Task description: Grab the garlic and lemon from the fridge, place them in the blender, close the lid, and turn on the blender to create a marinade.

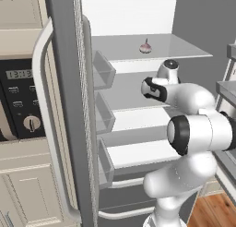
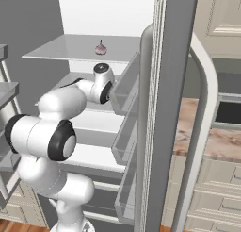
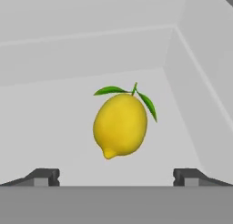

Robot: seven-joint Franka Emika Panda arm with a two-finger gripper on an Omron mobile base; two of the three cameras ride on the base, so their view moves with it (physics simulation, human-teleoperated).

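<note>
The fridge (image 1: 69,106) stands open, white inside with glass shelves. The garlic (image 1: 145,47), a small pinkish bulb with a dark tip, sits on the top shelf, also seen as the garlic (image 2: 100,48) from the right. A yellow lemon (image 3: 120,124) with green leaves lies on a white shelf straight ahead in the hand view. My gripper (image 3: 116,176) is open, its two dark fingertips (image 3: 43,176) spread wide below the lemon, apart from it. The arm reaches onto the shelf under the garlic, its wrist (image 1: 167,71) hiding the hand in both base views.
The open fridge door (image 2: 162,108) with its curved white handle (image 2: 200,118) and clear door bins (image 2: 124,132) stands close beside the arm. A black oven panel with a dial (image 1: 31,123) lies left of the fridge. A stone counter (image 2: 207,132) lies right.
</note>
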